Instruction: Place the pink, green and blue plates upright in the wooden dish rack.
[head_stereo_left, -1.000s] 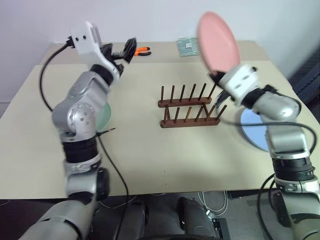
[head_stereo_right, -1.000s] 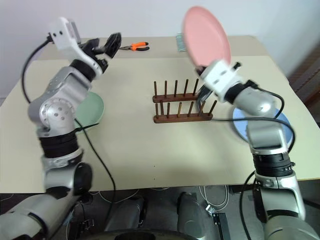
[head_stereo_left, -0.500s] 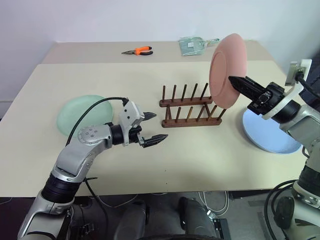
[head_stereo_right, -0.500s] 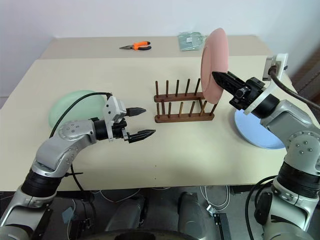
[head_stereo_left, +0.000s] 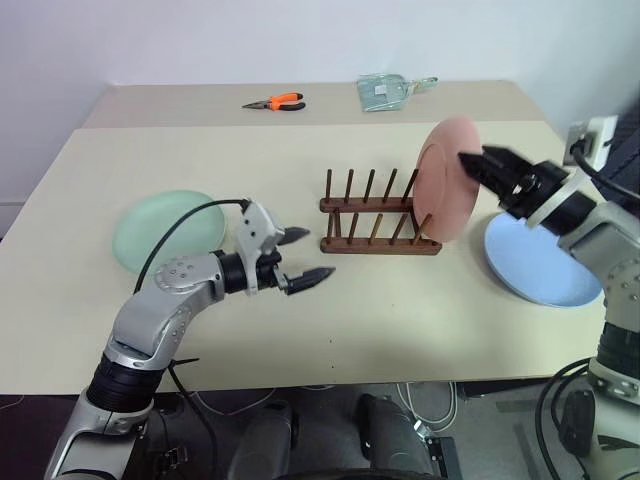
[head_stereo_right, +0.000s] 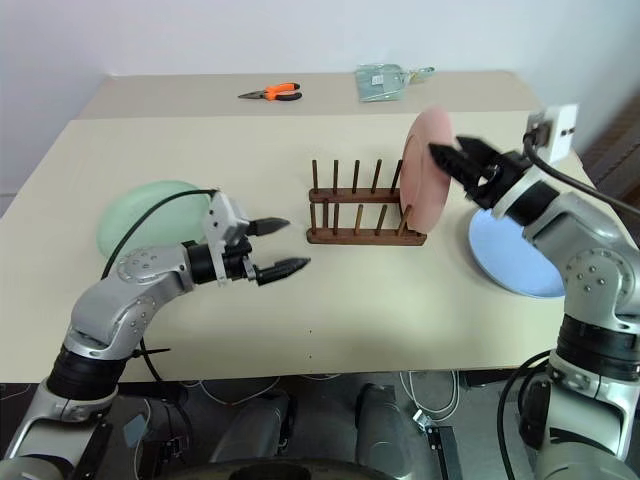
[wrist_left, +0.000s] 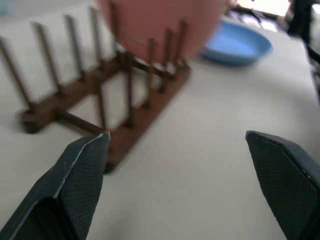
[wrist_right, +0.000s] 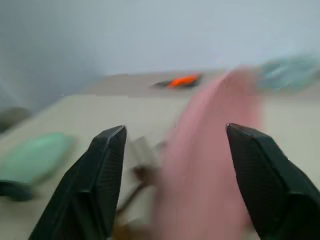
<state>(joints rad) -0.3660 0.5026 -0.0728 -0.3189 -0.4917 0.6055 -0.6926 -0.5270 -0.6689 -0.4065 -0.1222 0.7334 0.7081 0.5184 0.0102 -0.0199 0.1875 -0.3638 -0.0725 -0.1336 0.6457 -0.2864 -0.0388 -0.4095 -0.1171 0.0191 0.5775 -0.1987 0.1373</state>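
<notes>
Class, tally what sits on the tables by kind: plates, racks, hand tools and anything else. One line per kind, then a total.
Plates: 3, pink plate, green plate, blue plate
Racks: 1, wooden dish rack
Hand tools: 1, orange-handled pliers
Other: 1, clear packet
Total: 6

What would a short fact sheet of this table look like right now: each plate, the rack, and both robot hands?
pink plate: upright at the right end of the wooden dish rack
green plate: flat on the table, left side
blue plate: flat on the table, right side
right gripper: open, around the pink plate's upper edge
left gripper: open, empty, left of the rack
pliers: far edge
</notes>
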